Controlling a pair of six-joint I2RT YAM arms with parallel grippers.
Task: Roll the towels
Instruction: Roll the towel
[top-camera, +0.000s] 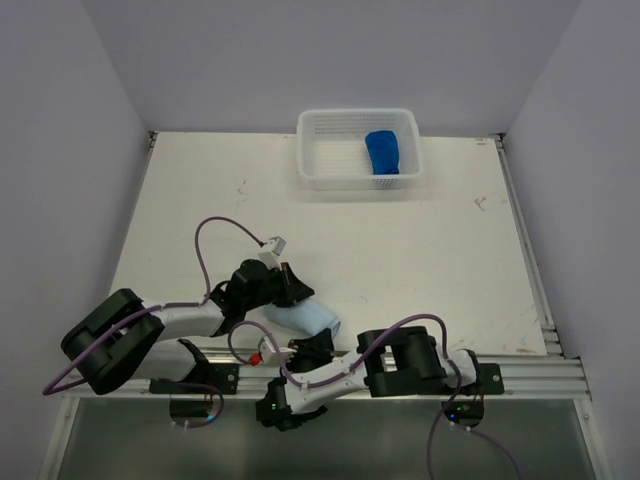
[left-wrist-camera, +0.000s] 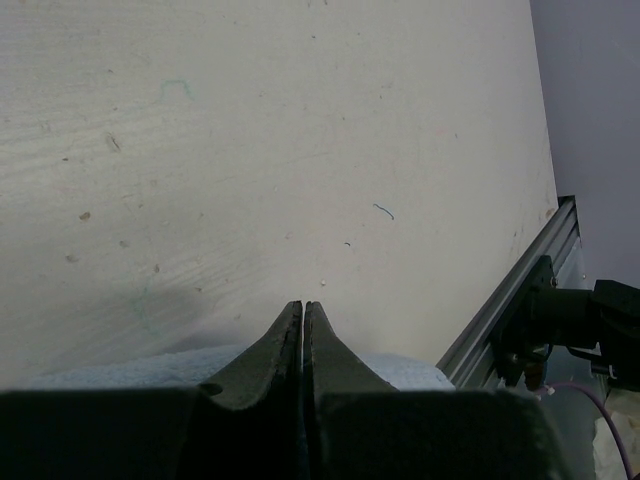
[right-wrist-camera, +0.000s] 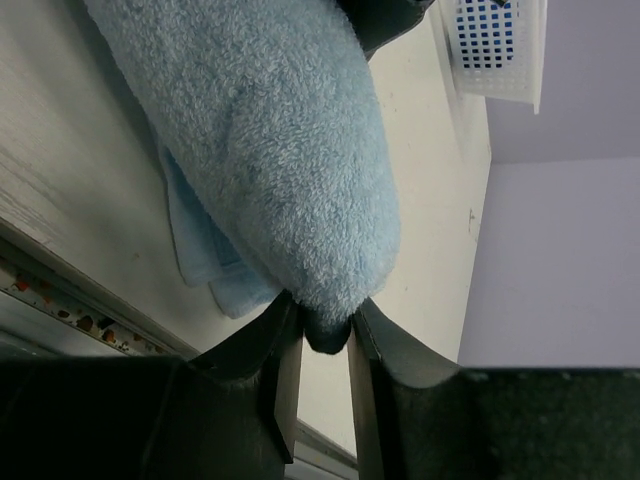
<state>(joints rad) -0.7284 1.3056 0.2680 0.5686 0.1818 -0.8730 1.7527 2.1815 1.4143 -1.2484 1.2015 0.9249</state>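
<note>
The pale sky-blue towel (top-camera: 303, 318) lies rolled near the table's front edge, a loose flat layer (right-wrist-camera: 200, 250) showing under the roll (right-wrist-camera: 270, 150). My right gripper (right-wrist-camera: 325, 315) has its fingers a narrow gap apart, and the roll's end is wedged between the tips, touching both. My left gripper (left-wrist-camera: 302, 306) is shut with nothing visible between its fingers. It rests over the towel's other side (left-wrist-camera: 120, 366). From above, the left gripper (top-camera: 290, 290) and right gripper (top-camera: 318, 345) flank the roll. The dark royal-blue towel (top-camera: 383, 152) lies rolled in the basket.
A white perforated basket (top-camera: 358, 115) stands at the table's far edge, also seen as the basket (right-wrist-camera: 495, 50) in the right wrist view. An aluminium rail (top-camera: 510, 372) runs along the near edge just in front of the roll. Purple cables loop over both arms.
</note>
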